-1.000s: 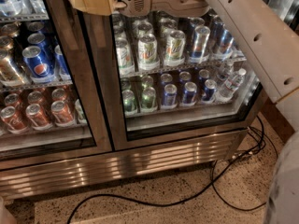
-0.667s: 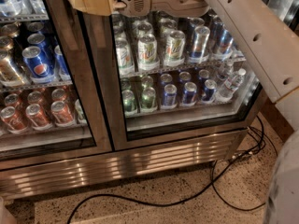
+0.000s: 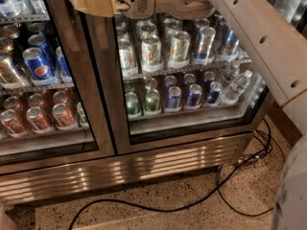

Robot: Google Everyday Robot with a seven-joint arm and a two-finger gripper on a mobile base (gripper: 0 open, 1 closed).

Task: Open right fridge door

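Note:
The right fridge door (image 3: 104,85) is a glass pane in a wide steel frame, with rows of green, blue and silver cans behind it. It looks flush with the cabinet. My gripper (image 3: 90,2), tan at the tip, sits at the top of the view against the door's left upright, where the two doors meet. My pale arm (image 3: 249,28) crosses over the door from the right. No bar handle shows in this view.
The left glass door (image 3: 72,75) fronts blue Pepsi cans (image 3: 38,65) and orange cans. A steel grille (image 3: 124,169) runs below both doors. A black cable (image 3: 225,186) loops over the speckled floor. My base (image 3: 292,190) fills the lower right corner.

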